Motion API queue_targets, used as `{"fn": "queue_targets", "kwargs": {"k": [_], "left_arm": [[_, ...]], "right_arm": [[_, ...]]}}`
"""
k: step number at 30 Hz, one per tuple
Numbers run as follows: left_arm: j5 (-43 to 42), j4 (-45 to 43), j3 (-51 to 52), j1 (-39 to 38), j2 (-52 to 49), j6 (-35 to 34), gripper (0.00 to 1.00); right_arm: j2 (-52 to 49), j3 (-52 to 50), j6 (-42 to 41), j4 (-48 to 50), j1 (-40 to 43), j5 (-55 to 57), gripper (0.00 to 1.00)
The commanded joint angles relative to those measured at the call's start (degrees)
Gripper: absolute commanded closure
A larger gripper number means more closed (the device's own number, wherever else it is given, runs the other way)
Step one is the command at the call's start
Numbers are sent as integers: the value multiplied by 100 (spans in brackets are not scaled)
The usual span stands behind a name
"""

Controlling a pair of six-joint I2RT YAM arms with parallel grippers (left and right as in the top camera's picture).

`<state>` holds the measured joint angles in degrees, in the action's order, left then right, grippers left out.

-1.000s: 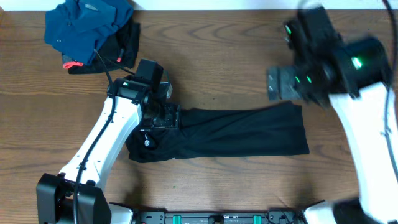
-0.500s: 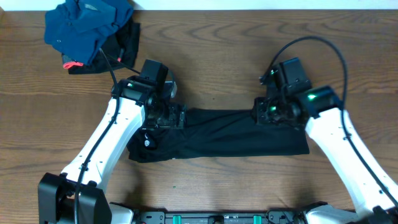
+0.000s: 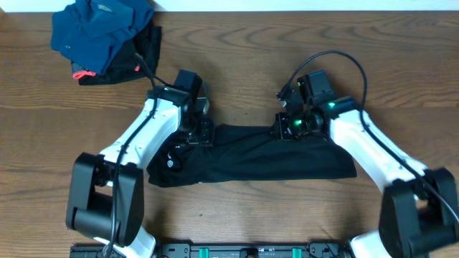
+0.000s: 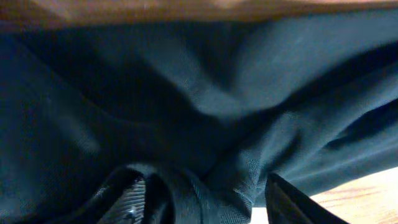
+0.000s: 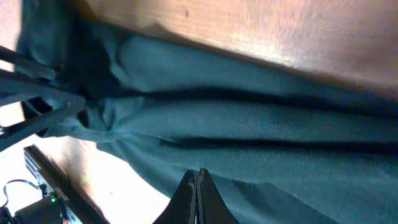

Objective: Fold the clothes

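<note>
Both arms over black garment (image 3: 272, 158), L toward its L end, R just R of centre.
L fingers (image 4: 283, 199): part open, astride a bunched fold of the cloth near its L end; fabric sits betw. the two tips, but a firm pinch can't be told. R fingers (image 5: 186, 199): fully closed, tips together and held above the cloth at the far edge, R of centre; whether any fabric is nipped betw. them can't be told. Garment lies as a long flat band across mid desk (image 3: 287, 64), wrinkled at L end, small white mark there. Blue garment (image 3: 97, 32) heaped at far-L corner over a small black piece (image 3: 143, 54), well apart.
</note>
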<state>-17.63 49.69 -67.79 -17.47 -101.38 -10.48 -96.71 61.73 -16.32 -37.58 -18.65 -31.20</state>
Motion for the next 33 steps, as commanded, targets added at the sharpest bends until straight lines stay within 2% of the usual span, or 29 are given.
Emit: {"fn": "queue_targets", "kwargs": {"k": [1, 12, 19, 33], "left_arm": [[4, 50, 9, -13, -142, 11, 41], [389, 146, 9, -7, -321, 15, 41], [511, 157, 98, 120, -326, 35, 40], [544, -295, 748, 1040, -326, 33, 40]], "right_arm": [[-328, -39, 7, -15, 2, -170, 99], [-758, -39, 13, -575, 315, 1215, 99], [-761, -42, 177, -662, 920, 1335, 99], [-793, -44, -20, -1141, 2253, 2717, 99]]}}
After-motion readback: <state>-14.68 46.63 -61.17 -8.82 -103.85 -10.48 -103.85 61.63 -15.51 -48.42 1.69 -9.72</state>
